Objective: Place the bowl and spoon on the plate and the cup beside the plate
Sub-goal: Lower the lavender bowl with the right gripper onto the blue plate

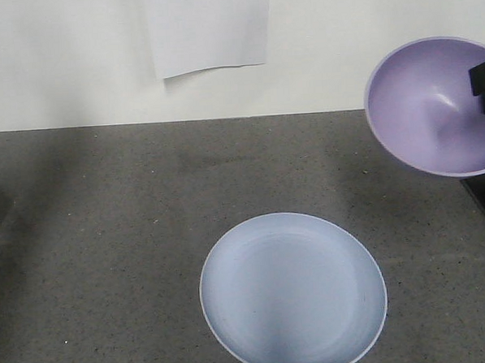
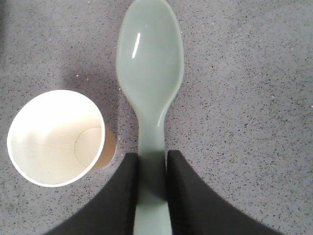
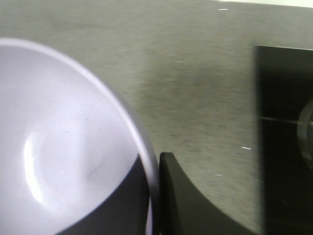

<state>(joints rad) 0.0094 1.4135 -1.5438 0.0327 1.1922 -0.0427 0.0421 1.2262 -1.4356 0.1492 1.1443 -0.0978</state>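
The pale blue plate (image 1: 293, 293) lies flat near the table's front edge, nothing on it. High at the right, the lavender bowl (image 1: 434, 106) hangs tilted in the air; my right gripper (image 3: 152, 164) is shut on its rim (image 3: 146, 166), one finger inside, one outside. My left gripper (image 2: 152, 159) is shut on the handle of the mint-green spoon (image 2: 150, 63), whose scoop points away over the grey table. The brown paper cup (image 2: 54, 137) stands upright just left of that gripper, empty, white inside.
A white sheet of paper (image 1: 208, 29) hangs on the wall behind the table. A dark block (image 3: 286, 137) sits at the table's right edge. The speckled grey tabletop (image 1: 106, 221) spreads left of the plate.
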